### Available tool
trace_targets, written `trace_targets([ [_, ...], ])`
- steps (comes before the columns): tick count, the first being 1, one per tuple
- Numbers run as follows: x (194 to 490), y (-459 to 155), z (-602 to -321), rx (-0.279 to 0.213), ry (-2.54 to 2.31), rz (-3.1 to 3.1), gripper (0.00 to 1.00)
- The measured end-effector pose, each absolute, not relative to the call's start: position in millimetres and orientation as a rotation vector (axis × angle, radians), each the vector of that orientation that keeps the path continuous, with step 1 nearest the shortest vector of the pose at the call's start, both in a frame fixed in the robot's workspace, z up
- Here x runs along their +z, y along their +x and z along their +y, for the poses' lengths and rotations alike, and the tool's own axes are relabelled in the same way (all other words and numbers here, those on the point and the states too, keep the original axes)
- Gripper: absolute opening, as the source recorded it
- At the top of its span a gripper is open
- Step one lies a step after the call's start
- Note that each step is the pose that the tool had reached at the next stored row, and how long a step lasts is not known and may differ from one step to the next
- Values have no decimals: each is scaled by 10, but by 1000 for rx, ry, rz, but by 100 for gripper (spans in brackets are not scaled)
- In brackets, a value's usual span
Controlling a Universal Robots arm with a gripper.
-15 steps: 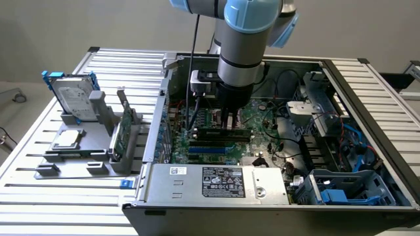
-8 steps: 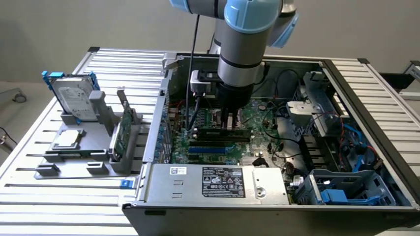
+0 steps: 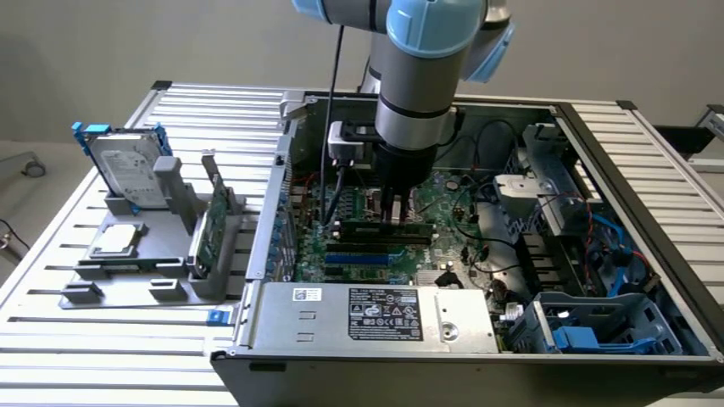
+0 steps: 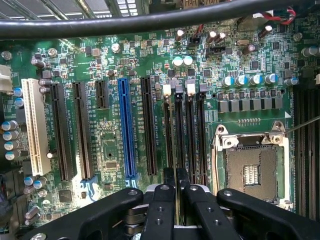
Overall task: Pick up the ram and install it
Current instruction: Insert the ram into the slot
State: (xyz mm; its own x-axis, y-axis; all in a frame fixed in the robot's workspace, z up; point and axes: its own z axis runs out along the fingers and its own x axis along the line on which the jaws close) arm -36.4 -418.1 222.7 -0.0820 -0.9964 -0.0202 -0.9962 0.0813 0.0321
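Jaws: narrow, pinching ram (image 3: 359,227)
Ext view: ram's long side, inside PC case (image 3: 453,381)
Wrist view: mem slots (image 4: 185,130) below jaws, CPU socket (image 4: 252,172) beside

A plain, pale grey wall (image 3: 169,42) runs across the top of the frame under soft, even light, a desk (image 3: 102,356) of ribbed silver aluminium slats spreads from left edge to right, and at far left a grey floor (image 3: 23,199) shows beside a small caster (image 3: 34,169).
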Motion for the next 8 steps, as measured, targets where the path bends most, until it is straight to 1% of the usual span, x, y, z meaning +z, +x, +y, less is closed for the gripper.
trace_targets([
  [8, 2226, -364, -4181, -57, 2118, -2312, 14],
])
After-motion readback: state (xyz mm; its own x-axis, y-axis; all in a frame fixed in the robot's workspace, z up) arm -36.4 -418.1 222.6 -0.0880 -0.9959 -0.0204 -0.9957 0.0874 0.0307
